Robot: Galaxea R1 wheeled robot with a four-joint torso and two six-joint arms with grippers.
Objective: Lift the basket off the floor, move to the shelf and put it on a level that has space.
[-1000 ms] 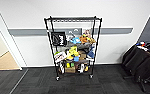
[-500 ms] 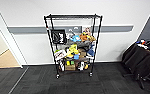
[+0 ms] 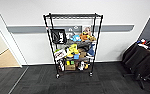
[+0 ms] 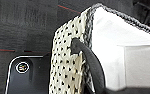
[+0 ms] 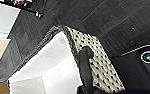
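While the shelf (image 3: 73,43) stands mid-frame in the head view, the basket (image 4: 68,65) hangs above dark floor (image 5: 111,22), each black loop handle (image 4: 91,65) rising toward a wrist. Fingers: cannot tell. Empty and lined, it looks light, slightly pliant; the handles suit gripping.
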